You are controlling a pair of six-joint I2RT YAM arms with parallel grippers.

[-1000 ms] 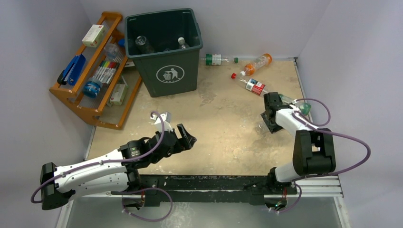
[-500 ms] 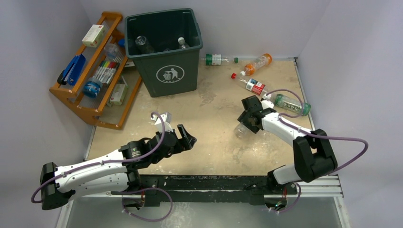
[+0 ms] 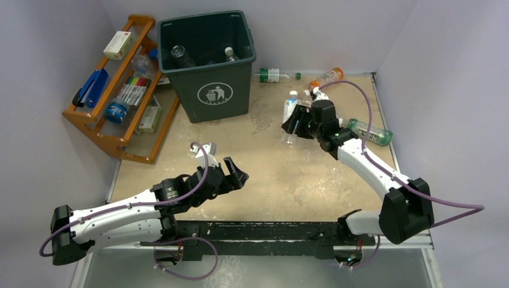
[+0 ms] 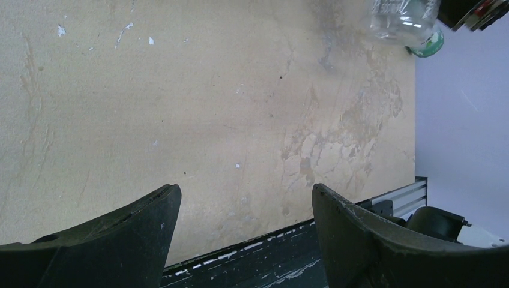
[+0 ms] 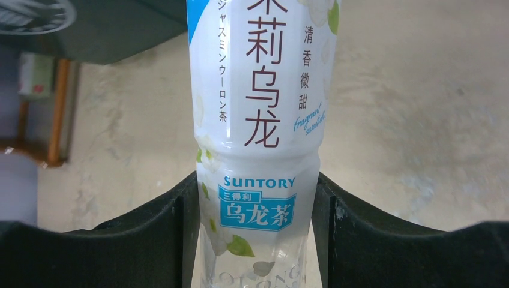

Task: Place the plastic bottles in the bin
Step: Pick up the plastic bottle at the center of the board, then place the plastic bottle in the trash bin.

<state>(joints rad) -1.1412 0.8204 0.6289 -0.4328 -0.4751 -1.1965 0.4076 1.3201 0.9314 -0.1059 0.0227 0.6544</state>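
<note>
The right claw (image 3: 295, 124) clamps both fingers around a white-labelled Suntory tea bottle (image 5: 258, 120), holding it over the worktop (image 3: 270, 168) to the right of the dark green bin (image 3: 237, 84). Two clear bottles (image 3: 180, 55) lie inside the bin. The left claw (image 4: 246, 204) hangs wide open and empty above bare worktop. An orange bottle (image 3: 328, 77) and a green bottle (image 3: 369, 133) lie near the far right corner.
</note>
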